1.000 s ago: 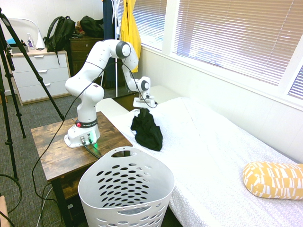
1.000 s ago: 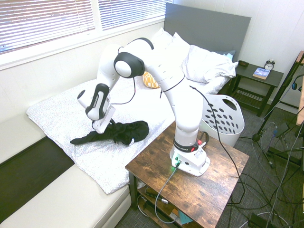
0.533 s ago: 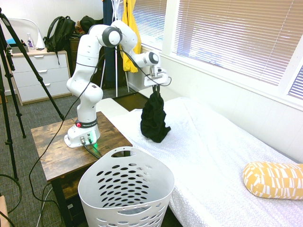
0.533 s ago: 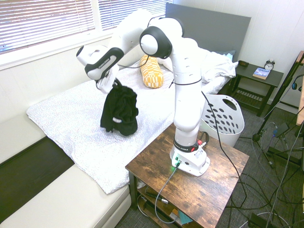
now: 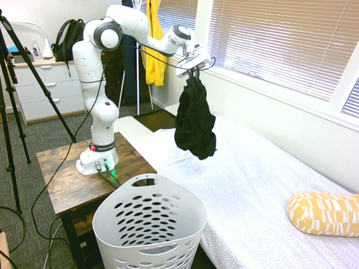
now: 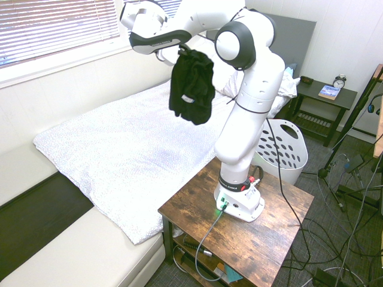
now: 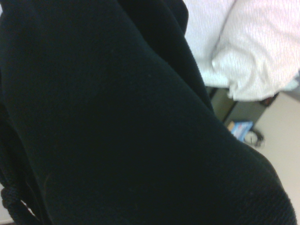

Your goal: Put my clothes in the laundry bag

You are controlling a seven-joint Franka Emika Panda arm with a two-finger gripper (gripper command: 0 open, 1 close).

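The gripper (image 5: pixel 194 69) is pinching the black garment (image 5: pixel 195 119) at its upper end; the cloth is hanging above the bed (image 5: pixel 235 179), clear of the basket (image 5: pixel 150 221). It is draping softly, probably light and unbreakable. A gathered, bunched fold is offering the surest hold; a single layer risks slipping.

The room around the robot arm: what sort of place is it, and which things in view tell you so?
Most likely a bedroom: a bed with a grey headboard, and a bedside table bearing an alarm clock.
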